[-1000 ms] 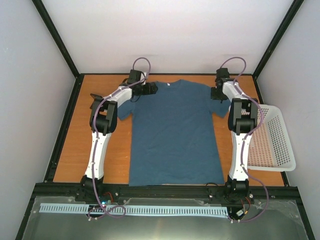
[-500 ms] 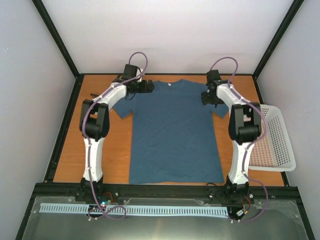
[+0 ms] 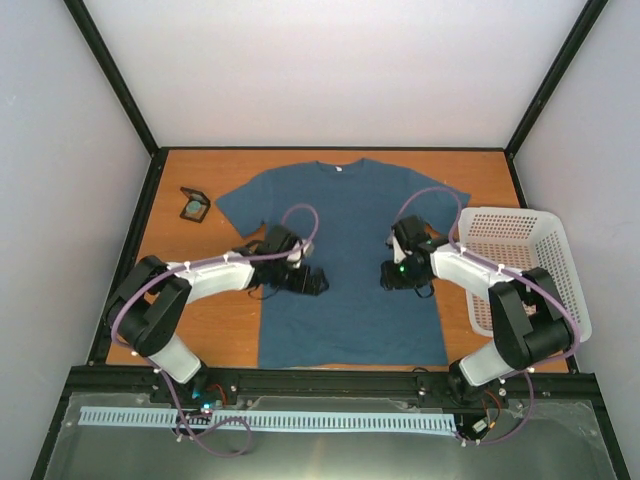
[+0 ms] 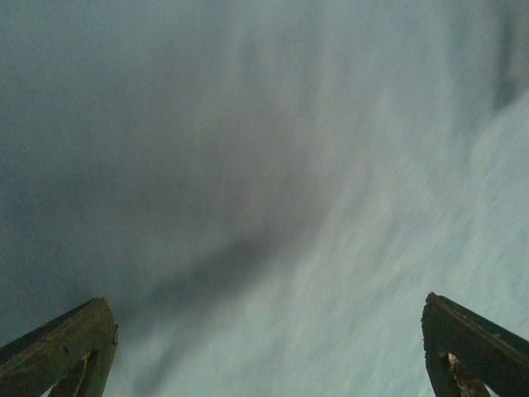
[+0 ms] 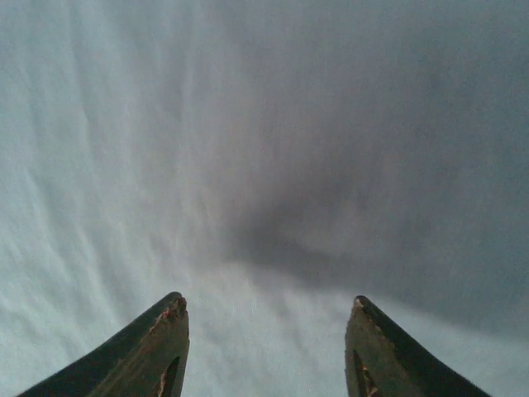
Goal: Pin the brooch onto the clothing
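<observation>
Left claw [image 4: 266, 299] is standing fully released, gripping nothing, over the T-shirt [image 3: 345, 215]; right claw [image 5: 266, 298] is likewise standing parted and empty over the same fabric; brooch [image 3: 192, 210] is lying in a black holder [image 3: 200, 197] on the desk [image 3: 225, 335], left of the sleeve, well apart from both claws; white basket [image 3: 520, 265] is sitting rightward.

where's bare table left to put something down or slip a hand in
Bare wood: the far right corner between T-shirt and basket, and the far left around the black holder. Crowded: mid-shirt, where the left gripper and right gripper hover, the near left under the left arm, and the right edge under the basket.
</observation>
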